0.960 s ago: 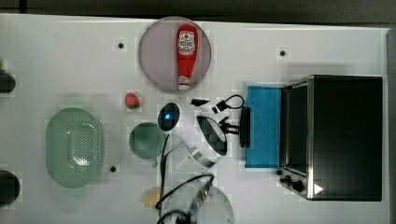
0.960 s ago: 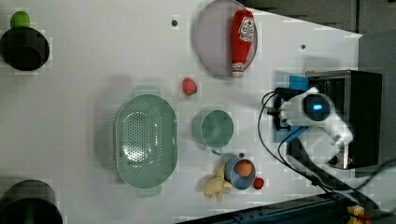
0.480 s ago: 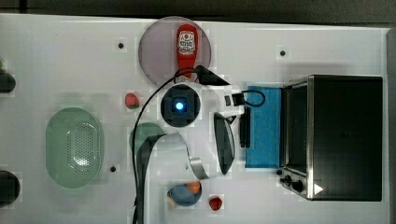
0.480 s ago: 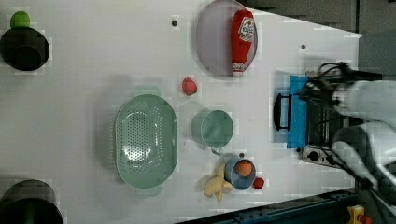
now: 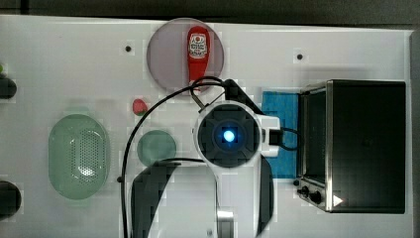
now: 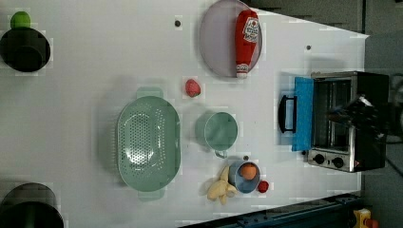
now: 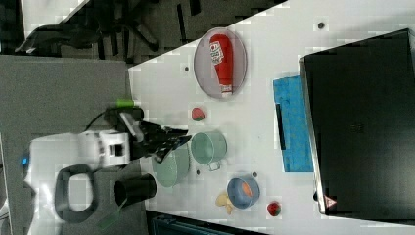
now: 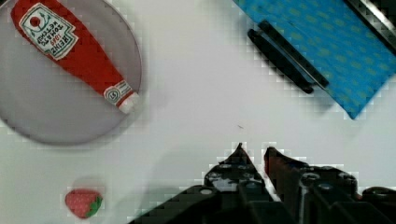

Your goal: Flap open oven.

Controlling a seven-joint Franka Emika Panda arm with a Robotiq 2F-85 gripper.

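Oven (image 5: pixel 364 144): stood at the top view's right end of the white table (image 5: pixel 74 59), blue glass door (image 6: pixel 303 113) flapped down flat, black bar handle (image 8: pixel 286 57) at its outer edge.

Gripper (image 8: pixel 254 156): hung above bare table just off the door's handle edge, apart from it; fingers nearly together with a slim gap, holding nothing.

Near the oven door: grey plate (image 5: pixel 168 54) bearing a ketchup bottle (image 5: pixel 197 52); strawberry (image 8: pixel 83 203); green cup (image 6: pixel 217 130); green colander (image 6: pixel 148 142) beyond it.
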